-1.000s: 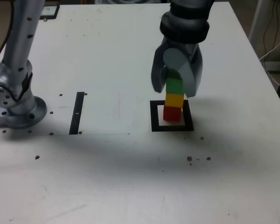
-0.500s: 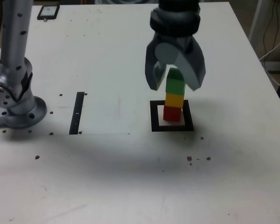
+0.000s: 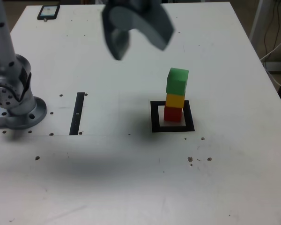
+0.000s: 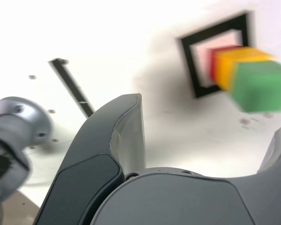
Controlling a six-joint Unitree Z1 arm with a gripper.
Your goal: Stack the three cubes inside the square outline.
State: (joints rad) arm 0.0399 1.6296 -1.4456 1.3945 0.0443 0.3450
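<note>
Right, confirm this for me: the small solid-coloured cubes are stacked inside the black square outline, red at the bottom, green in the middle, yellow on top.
The upper two are swapped: the exterior view shows the yellow cube in the middle and the green cube on top.

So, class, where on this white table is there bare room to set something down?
In the exterior view, between the narrow black strip and the thick black square outline; also the wide stretch nearest the camera. It is crowded inside the outline, where the red cube, yellow cube and green cube stand stacked.

Green cube (image 4: 262,88) atop yellow (image 4: 235,63), red below (image 4: 216,61).
</note>
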